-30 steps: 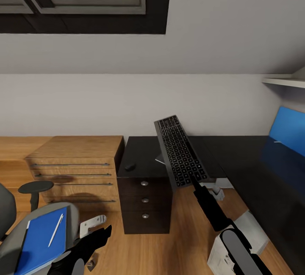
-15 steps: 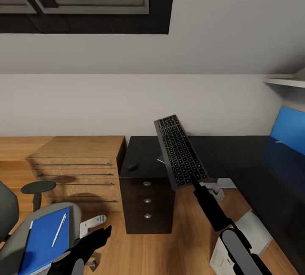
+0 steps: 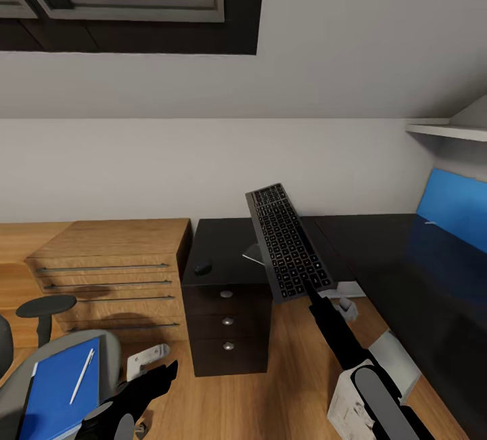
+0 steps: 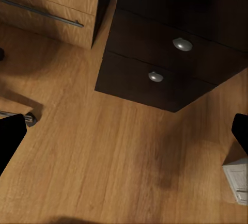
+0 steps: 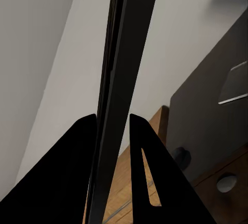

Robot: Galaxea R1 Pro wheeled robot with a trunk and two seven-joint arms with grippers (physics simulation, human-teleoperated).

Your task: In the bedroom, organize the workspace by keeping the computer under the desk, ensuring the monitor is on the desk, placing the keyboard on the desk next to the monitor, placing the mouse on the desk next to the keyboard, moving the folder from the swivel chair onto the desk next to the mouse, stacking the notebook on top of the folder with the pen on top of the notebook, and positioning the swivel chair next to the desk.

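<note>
A: Where was the keyboard (image 3: 287,249) at that moment?

B: Held up in mid-frame of the head view, tilted on end above the near edge of the tabletop (image 3: 365,240). The right hand (image 3: 311,286) was clamped on its lower end; in the right wrist view the two fingers (image 5: 142,167) sat tight on either side of the slim edge.

A: And the left hand (image 3: 145,386)?

B: Low at the bottom left, holding nothing. Its fingertips stood far apart at the edges of the left wrist view, over bare wood floor.

A: How much looked done?

B: Little, I'd judge. The mouse (image 3: 202,267) lay on the tabletop above the drawers (image 3: 228,321). The computer (image 3: 368,386) stood on the floor at lower right, by the tabletop's edge. The blue panel at the far right was probably the monitor (image 3: 452,210).

A: What was left?

B: The keyboard was not yet set down. The folder (image 3: 57,386) lay on the swivel chair (image 3: 108,348) at the bottom left, the pen (image 3: 82,376) resting on it. I couldn't make out the notebook.
</note>
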